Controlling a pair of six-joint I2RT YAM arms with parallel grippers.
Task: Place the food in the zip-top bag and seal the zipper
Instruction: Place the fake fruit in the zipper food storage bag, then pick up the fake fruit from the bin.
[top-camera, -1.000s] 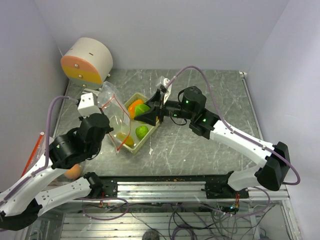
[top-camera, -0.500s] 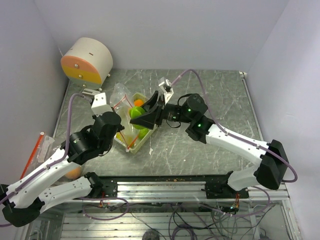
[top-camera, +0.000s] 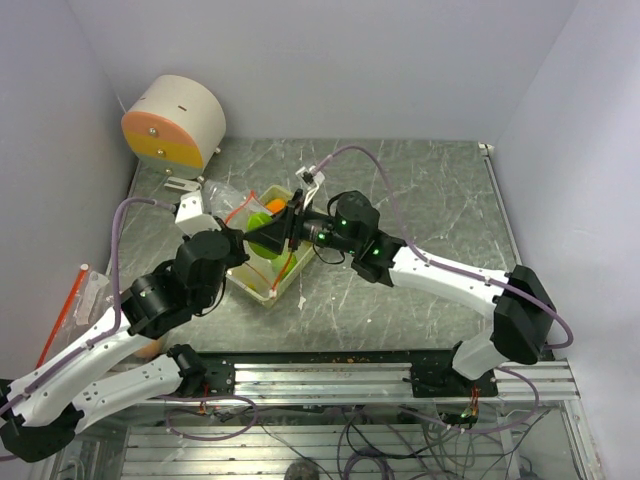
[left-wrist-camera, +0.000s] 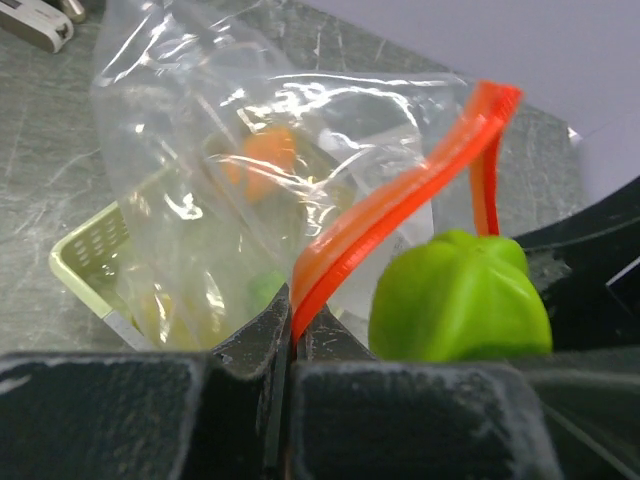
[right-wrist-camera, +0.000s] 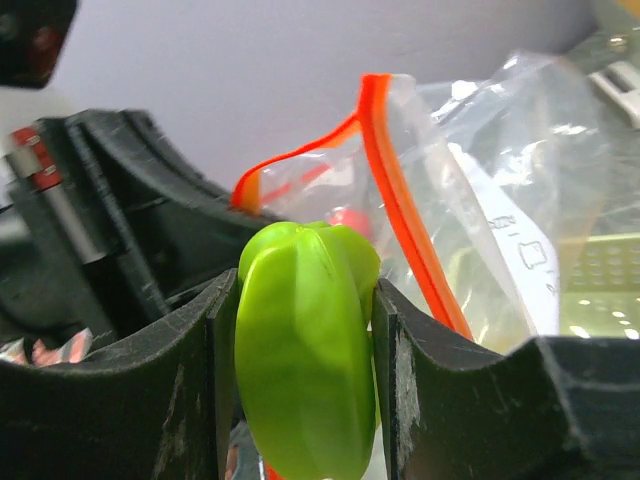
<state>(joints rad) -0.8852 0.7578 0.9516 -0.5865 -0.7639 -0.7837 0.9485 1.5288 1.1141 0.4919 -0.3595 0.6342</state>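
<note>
The ribbed glossy green plastic toy fruit (right-wrist-camera: 305, 350) is held by the part-open right gripper (right-wrist-camera: 305, 300) just beside the mouth of the clear plastic zip-top bag (left-wrist-camera: 200, 150), whose orange-red zipper rim (left-wrist-camera: 400, 195) is pinched in the closed left gripper (left-wrist-camera: 295, 335). If released against the narrow mouth, the fruit may be deflected outside.

I'm counting two arms, left arm (top-camera: 100, 350) and right arm (top-camera: 450, 280); two zip-top bags (left-wrist-camera: 200, 120); one tray (top-camera: 262, 293); one round drum (top-camera: 175, 125). Also making out one green piece (right-wrist-camera: 300, 350), one orange piece (top-camera: 276, 207); the rest blurred.
</note>
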